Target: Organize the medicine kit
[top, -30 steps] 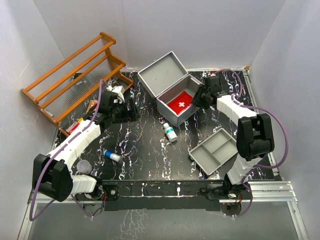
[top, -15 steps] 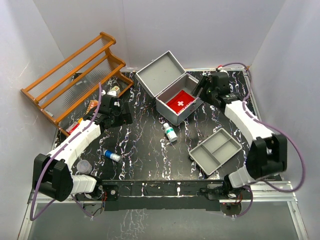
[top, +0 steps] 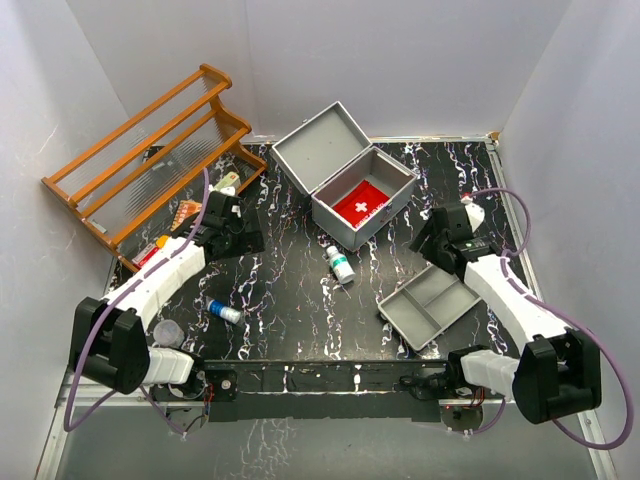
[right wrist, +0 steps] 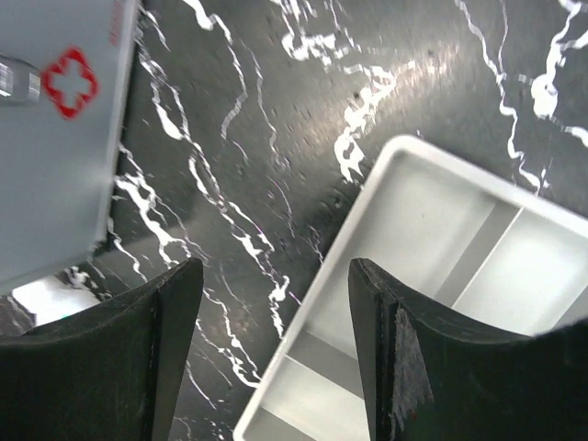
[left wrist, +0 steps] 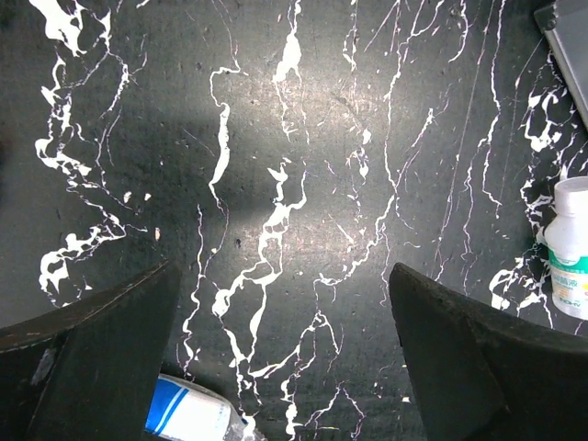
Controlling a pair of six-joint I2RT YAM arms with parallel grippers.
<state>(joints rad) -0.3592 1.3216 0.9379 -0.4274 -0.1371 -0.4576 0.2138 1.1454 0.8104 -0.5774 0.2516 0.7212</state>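
My left hand (left wrist: 283,276) has its fingers spread wide with nothing between them, only the black white-veined bench (left wrist: 303,138) below. At the near edge of that wrist view lies a blue-and-white tube (left wrist: 188,418), and at the right edge a white bottle with a green label (left wrist: 571,248). I can't read the print on either.

My right hand (right wrist: 276,271) is also spread and holds nothing. It hangs over bare bench between the medicine kit (top: 322,150) and a grey divided tray (right wrist: 441,276), whose corner sits just under the right finger. On the kit's grey outer wall I can see a red outlined cross (right wrist: 69,83) next to a metal latch (right wrist: 18,78).

From above, the kit stands at the back centre of the bench with its lid thrown open. Inside it lies a red pack with a white cross (top: 362,205). The wooden rack (top: 150,150) leans at the far left.
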